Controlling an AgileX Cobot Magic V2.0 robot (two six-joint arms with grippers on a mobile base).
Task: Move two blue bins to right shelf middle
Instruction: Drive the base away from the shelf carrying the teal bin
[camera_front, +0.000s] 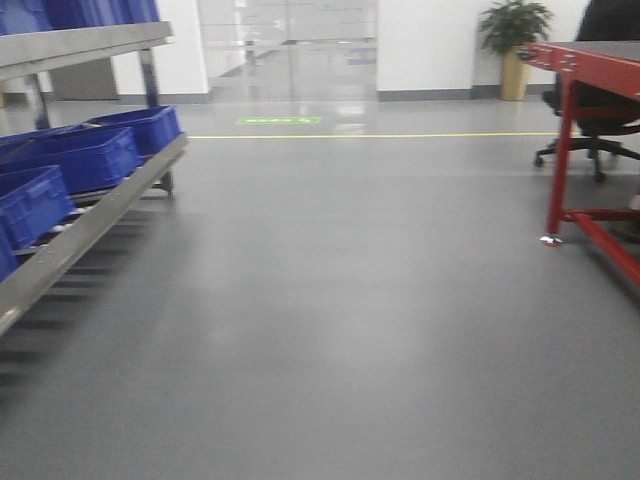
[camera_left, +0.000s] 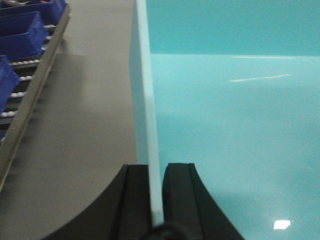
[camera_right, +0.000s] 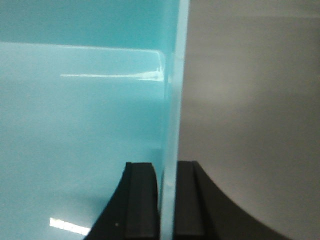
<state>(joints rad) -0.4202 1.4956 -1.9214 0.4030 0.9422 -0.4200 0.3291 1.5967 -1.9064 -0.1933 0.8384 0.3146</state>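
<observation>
Wall of teal bin clamped in left hand; right hand likewise (probably same bin); green floor label unreadable.

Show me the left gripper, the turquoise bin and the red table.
left gripper (camera_left: 156, 172): left wrist view, midway between its fingertips.
turquoise bin (camera_left: 225, 125): left wrist view, on its inner surface.
red table (camera_front: 562, 160): front view, on its upright leg.

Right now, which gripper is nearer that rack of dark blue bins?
Left. The left gripper clamps the teal bin wall on the side facing the rack; the right gripper clamps the opposite wall, only floor beside it.
</observation>
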